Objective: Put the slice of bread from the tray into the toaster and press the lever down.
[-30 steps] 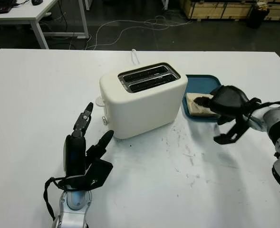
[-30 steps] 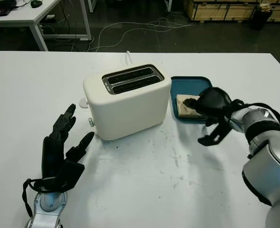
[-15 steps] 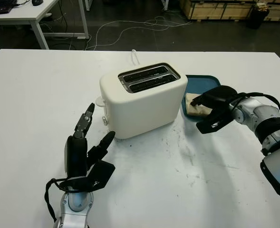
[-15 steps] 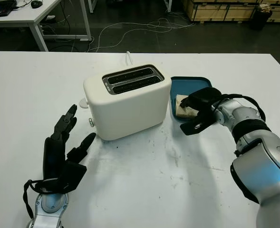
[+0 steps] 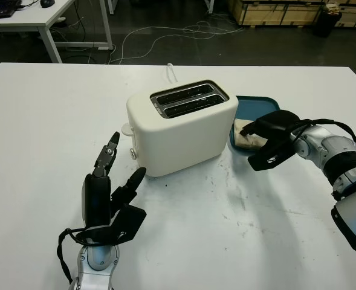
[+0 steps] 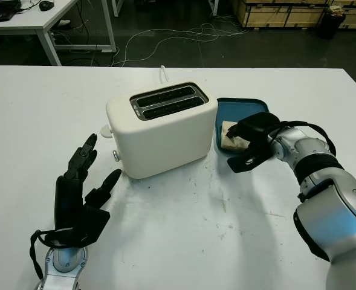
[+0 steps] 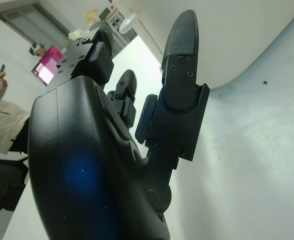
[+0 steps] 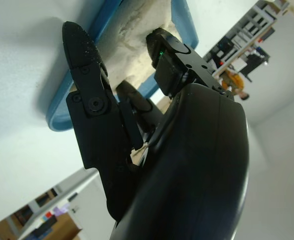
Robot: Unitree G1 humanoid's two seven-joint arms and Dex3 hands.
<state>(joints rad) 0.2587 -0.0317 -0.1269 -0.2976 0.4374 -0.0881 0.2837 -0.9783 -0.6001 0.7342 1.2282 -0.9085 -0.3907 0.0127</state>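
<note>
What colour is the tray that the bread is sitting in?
The tray is blue, clearest in the right eye view.

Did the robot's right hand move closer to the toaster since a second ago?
Yes. The right hand has moved toward the cream plastic toaster, from the blue tray's outer side to over the bread slice.

bread slice (image 5: 245, 138): pale, lying flat in the tray
tray (image 5: 256, 104): blue, just right of the toaster
toaster (image 5: 181, 128): cream, upright, both slots empty
</note>
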